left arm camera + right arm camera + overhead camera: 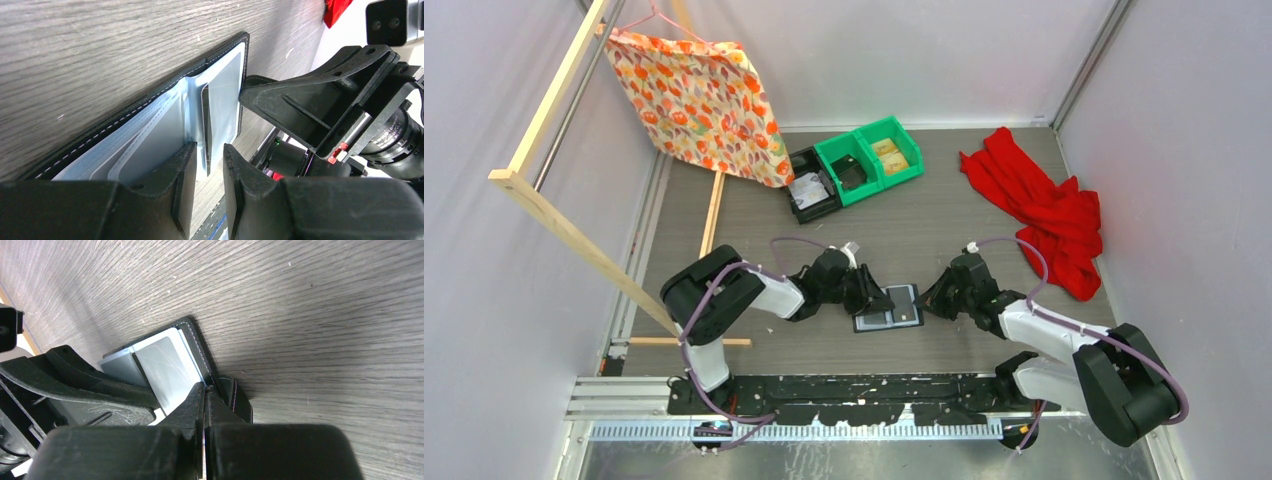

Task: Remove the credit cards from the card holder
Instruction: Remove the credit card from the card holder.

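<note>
while right gripper (205,390) clamps card holder (199,346), left gripper (210,148) half-hides cards (167,367)

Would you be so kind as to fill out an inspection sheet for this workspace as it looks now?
Surface: grey wood-grain table, no spills seen.
Job's things: card holder lies open between the arms; credit cards sit in its sleeves.
Clutter: red cloth far right; green bins and black bin at the back; patterned cloth hanging on a wooden frame, left.
Pincers: left pincer open, fingers astride a sleeve edge; right pincer shut on the card holder's border.
Cables: cables loop along both arms, clear of the card holder.
Surroundings: white walls; nothing else seen.
</note>
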Motion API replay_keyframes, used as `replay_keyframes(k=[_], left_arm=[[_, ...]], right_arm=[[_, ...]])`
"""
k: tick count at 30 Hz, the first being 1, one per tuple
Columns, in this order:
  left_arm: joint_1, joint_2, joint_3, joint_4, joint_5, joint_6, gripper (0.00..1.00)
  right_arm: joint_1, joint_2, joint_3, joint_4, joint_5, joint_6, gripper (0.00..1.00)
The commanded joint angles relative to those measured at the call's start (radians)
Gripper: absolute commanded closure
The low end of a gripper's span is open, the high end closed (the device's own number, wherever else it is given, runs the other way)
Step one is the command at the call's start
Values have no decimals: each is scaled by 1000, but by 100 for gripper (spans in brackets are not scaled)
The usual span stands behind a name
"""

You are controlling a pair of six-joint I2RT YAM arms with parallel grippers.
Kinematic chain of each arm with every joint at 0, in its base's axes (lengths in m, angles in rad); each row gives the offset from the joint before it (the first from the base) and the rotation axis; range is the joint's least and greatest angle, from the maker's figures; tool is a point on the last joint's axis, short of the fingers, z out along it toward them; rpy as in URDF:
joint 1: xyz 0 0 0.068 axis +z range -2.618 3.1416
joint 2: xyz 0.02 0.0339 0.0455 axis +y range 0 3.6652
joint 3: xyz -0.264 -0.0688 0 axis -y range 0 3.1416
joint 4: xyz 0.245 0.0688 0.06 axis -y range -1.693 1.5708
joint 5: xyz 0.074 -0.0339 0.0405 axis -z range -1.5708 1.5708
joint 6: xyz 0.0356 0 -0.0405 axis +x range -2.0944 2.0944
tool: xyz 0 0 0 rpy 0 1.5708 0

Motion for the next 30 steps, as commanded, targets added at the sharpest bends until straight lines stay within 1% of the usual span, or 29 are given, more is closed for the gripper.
replay_keyframes(k=[1,6,8,12,15,20,25,30], left_arm=[[3,2,-68,104,-83,-8,72],[3,89,-84,293,-53,-42,74],[3,106,-93,333,-57,-52,75],[3,98,-111,338,-70,-50,78],[2,82,-120,325,-80,-46,82],[2,72,-127,313,-90,-46,99],[3,67,-150,332,-100,-56,100],[6,48,-179,318,-102,-53,99]], right_arm=[[6,48,-40,-57,22,-9,99],[6,54,-39,-54,17,-8,99],[5,56,-38,-53,15,-10,99],[5,57,-39,-53,14,-11,99],[5,63,-37,-48,12,-11,99],[5,73,-35,-44,10,-10,99],[3,77,-33,-48,15,-11,99],[-3,73,-31,-55,17,-17,99]])
